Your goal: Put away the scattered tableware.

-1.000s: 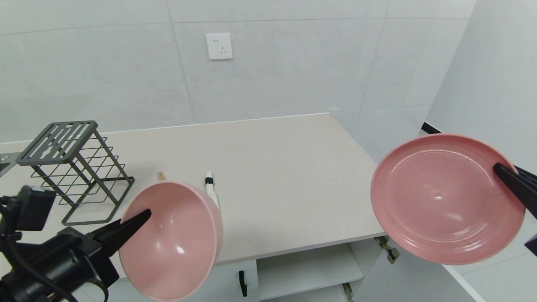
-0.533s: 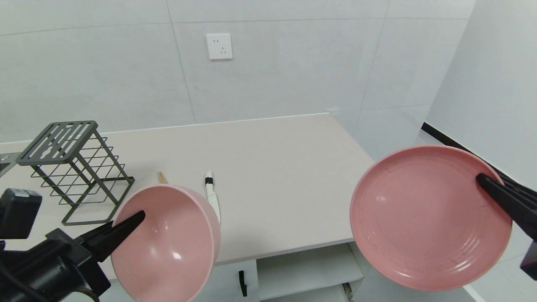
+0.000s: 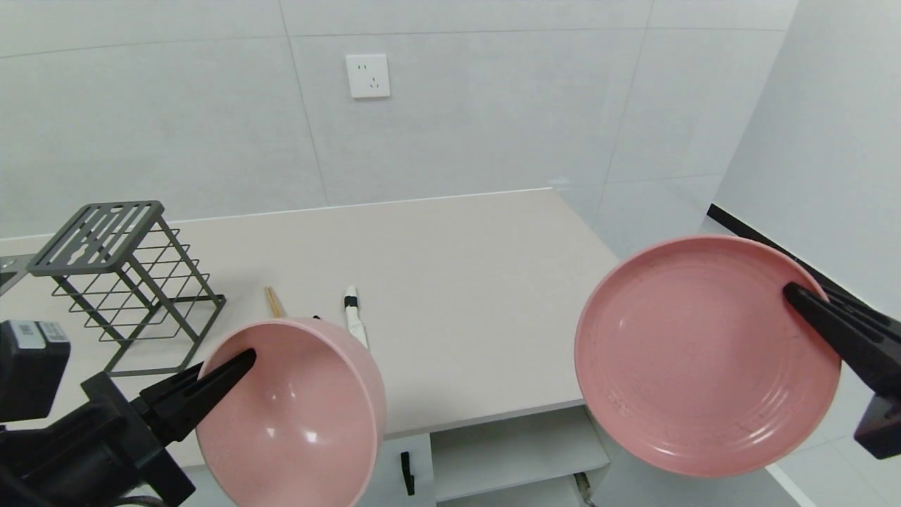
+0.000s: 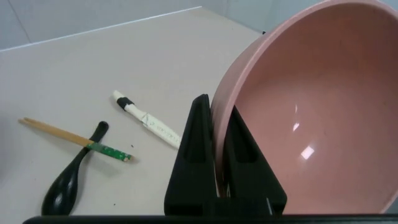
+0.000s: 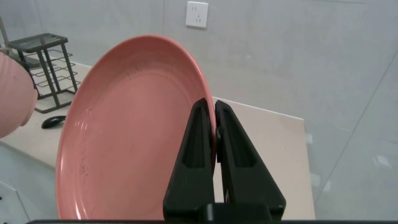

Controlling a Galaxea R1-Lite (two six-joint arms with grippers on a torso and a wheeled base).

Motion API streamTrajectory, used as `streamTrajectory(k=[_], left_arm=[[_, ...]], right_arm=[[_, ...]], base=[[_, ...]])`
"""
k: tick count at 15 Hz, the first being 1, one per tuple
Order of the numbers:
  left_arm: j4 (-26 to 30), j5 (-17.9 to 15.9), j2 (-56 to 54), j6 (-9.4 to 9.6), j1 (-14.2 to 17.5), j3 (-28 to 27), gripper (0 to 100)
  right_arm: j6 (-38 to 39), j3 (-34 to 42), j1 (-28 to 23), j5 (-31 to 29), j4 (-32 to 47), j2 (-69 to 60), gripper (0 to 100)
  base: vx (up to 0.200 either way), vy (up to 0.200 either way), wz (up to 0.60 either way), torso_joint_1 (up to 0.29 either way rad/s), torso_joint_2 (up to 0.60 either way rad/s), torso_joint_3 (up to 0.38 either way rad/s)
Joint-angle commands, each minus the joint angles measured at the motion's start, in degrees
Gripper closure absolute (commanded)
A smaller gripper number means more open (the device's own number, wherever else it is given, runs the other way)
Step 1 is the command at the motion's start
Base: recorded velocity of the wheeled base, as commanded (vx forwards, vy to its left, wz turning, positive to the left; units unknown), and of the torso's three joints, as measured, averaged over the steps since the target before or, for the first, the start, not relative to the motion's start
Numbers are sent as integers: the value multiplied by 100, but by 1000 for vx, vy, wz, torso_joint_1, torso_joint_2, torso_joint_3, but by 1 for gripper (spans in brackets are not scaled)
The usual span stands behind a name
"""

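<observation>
My left gripper [image 3: 243,358] is shut on the rim of a pink bowl [image 3: 295,415], held tilted in the air over the table's front left edge; the same bowl [image 4: 311,112] shows in the left wrist view with the gripper [image 4: 214,124] clamping its wall. My right gripper [image 3: 792,292] is shut on the rim of a pink plate [image 3: 697,352], held nearly on edge beyond the table's right end; the plate [image 5: 130,130] and gripper [image 5: 213,121] also show in the right wrist view. On the table lie chopsticks [image 4: 74,138], a black spoon [image 4: 71,180] and a white utensil [image 4: 146,119].
A dark wire rack [image 3: 123,274] stands at the table's left. The beige table [image 3: 457,282] ends at its right edge near the plate, with open white shelves [image 3: 514,451] below the front. A tiled wall with a socket [image 3: 367,76] rises behind.
The right gripper has carried the plate toward the table. The left gripper has shifted the bowl slightly toward the right.
</observation>
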Motion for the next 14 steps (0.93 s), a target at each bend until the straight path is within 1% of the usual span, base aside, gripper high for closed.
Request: streamTrajectory(k=[1, 3, 5, 8, 9, 10, 14], left_arm=[[60, -2, 41, -6, -74, 18, 100], [147, 7, 41, -6, -145, 18, 100], [156, 7, 41, -15, -145, 18, 100], [253, 7, 41, -15, -162, 18, 100], [367, 7, 32, -15, -285, 18, 100], [376, 7, 32, -15, -320, 18, 100], [385, 7, 32, -15, -320, 18, 100]], right_arm=[[-6, 45, 4, 6, 3, 86, 100], [-15, 81, 4, 6, -6, 130, 100], [-15, 81, 4, 6, -6, 130, 100], [-15, 89, -5, 6, 21, 156, 100], [-15, 89, 4, 6, 3, 183, 100], [-15, 89, 4, 6, -6, 174, 100], [-24, 89, -5, 6, 3, 192, 100]], base=[[-200, 0, 0, 22, 7, -2], [-200, 0, 0, -7, -5, 10], [-200, 0, 0, -5, 2, 2], [0, 0, 0, 0, 0, 0], [0, 0, 0, 0, 0, 0], [0, 0, 0, 0, 0, 0], [0, 0, 0, 0, 0, 0]])
